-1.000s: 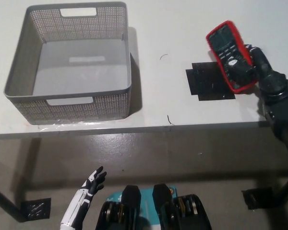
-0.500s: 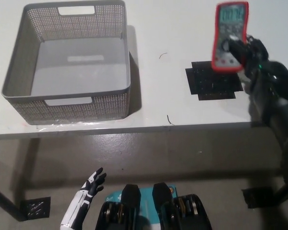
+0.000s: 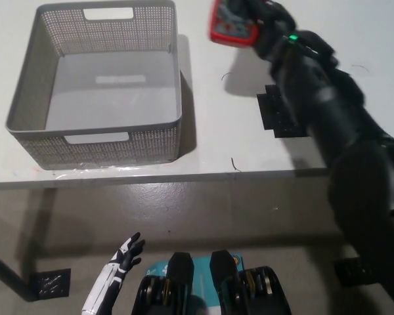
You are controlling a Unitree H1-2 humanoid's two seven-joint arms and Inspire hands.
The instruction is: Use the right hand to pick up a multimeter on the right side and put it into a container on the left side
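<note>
While the white counter (image 3: 217, 141) spreads under everything, its front edge crossing the lower middle, the grey basket (image 3: 26, 98) sits at its left, open-topped with perforated walls and nothing seen inside. Black tape (image 3: 270, 115) marks the counter at right. The right robot hand (image 3: 266, 23) (black, reaching in along its long arm) is clamped on the red meter (image 3: 230, 26), held in the air near the top edge, just right of the basket's far right corner. If released here, the meter would likely fall outside or clip the rim; it seems to need carrying further left, over the open basket. The left robot hand (image 3: 125, 252) rests below the counter, fingers apart.
</note>
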